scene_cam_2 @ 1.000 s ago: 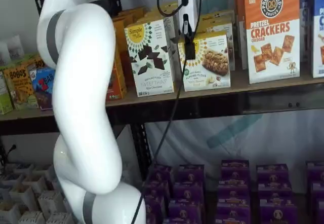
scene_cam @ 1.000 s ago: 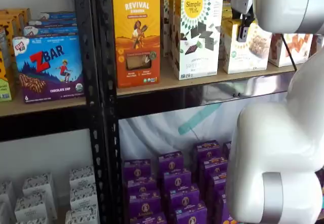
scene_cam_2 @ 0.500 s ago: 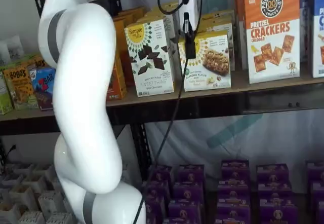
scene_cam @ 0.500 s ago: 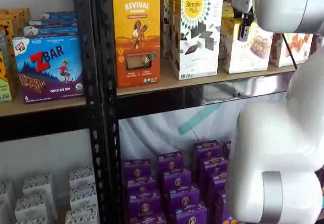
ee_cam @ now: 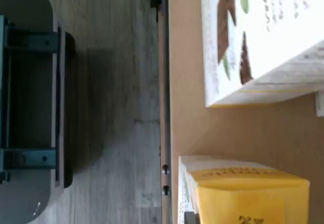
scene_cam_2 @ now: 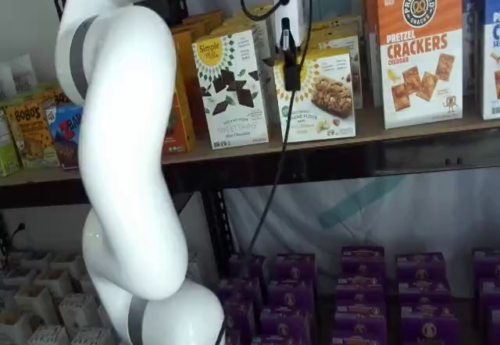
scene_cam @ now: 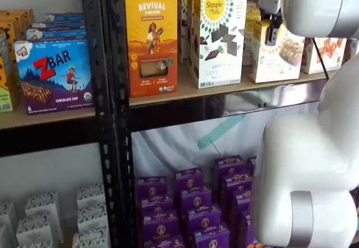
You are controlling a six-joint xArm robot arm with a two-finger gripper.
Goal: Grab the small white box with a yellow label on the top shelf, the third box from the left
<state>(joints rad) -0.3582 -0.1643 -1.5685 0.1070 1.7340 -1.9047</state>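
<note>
The small white box (scene_cam: 279, 56) with its yellow sunburst label stands on the top shelf (scene_cam: 185, 92), right of the taller white carton with dark chocolate pieces (scene_cam: 219, 37). It also shows in a shelf view (scene_cam_2: 322, 99). My gripper (scene_cam: 273, 32) hangs at the box's upper left front corner, its black finger overlapping the box face in both shelf views (scene_cam_2: 291, 70). Only one finger shows, so I cannot tell if it is open or shut. In the wrist view the box's yellow top (ee_cam: 248, 196) lies on the tan board (ee_cam: 190, 107), beside the taller carton (ee_cam: 263, 36).
An orange Revival carton (scene_cam: 151, 40) stands left of the taller carton. Pretzel cracker boxes (scene_cam_2: 419, 48) stand to the right. ZBar boxes (scene_cam: 53, 74) sit on the narrower left board. Purple boxes (scene_cam: 190, 203) fill the lower level. My white arm (scene_cam_2: 125, 150) stands before the shelves.
The gripper has shifted slightly at the same height against the small white box. The box itself has shifted very little, if at all.
</note>
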